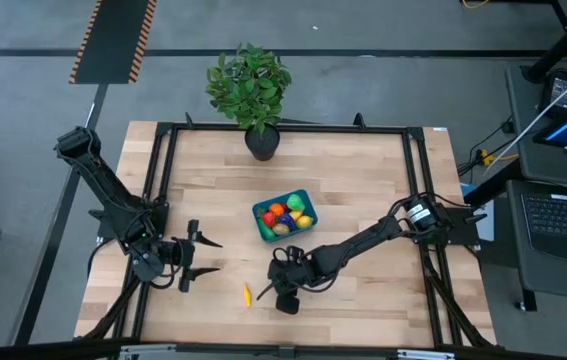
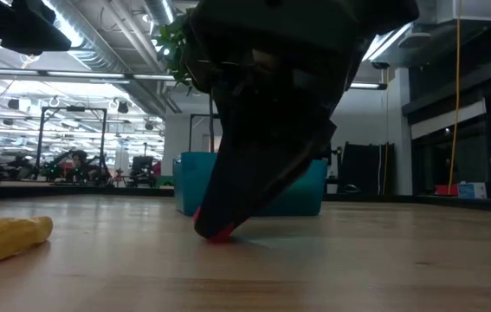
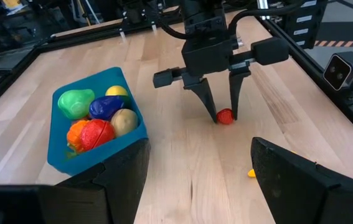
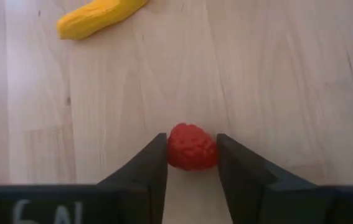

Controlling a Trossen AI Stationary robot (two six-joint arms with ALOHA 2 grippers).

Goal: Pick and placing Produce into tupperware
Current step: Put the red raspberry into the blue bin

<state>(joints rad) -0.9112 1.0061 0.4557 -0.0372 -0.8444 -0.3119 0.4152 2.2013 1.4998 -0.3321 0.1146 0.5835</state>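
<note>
Red berry [image 4: 192, 147] between closing right fingers [image 4: 192, 163] on table; high view hides it; left hand [image 1: 203, 256] apart.

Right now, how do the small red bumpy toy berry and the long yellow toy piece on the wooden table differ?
The small red bumpy toy berry is round and knobbly; the long yellow toy piece is elongated and smoother. The berry sits between the right gripper fingers, which are closing on it; the yellow piece lies free, with no gripper on it. In the right wrist view, the berry looks shorter than the yellow piece. Both rest on the wooden table, outside the teal-blue plastic container.
</note>
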